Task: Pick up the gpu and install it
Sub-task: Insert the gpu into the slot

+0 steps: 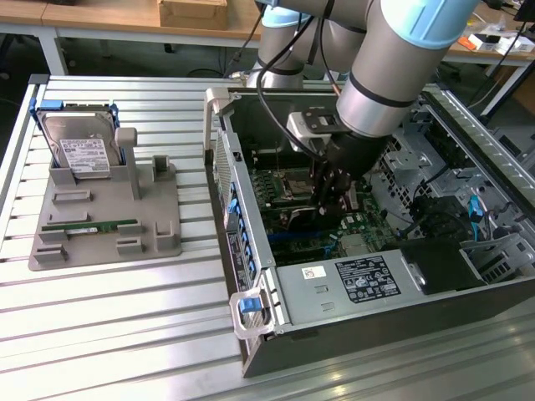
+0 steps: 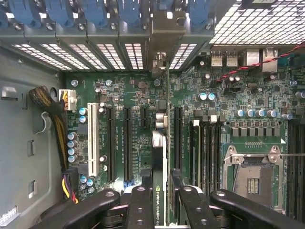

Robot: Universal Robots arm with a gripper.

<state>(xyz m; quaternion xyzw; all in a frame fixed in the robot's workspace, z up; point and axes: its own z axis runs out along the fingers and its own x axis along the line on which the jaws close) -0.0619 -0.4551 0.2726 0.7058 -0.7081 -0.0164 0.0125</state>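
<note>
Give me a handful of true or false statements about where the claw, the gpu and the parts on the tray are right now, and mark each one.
1. The claw grips the gpu edge-on between its fingers. True.
2. The gpu lies on the grey tray. False: it is held over the motherboard inside the computer case.
3. The hard drive stands in the tray's holder. True.
4. The green memory stick is in the claw. False: it lies on the tray.
5. The case sits on the exterior view's left of the tray. False: it is on the exterior view's right.
</note>
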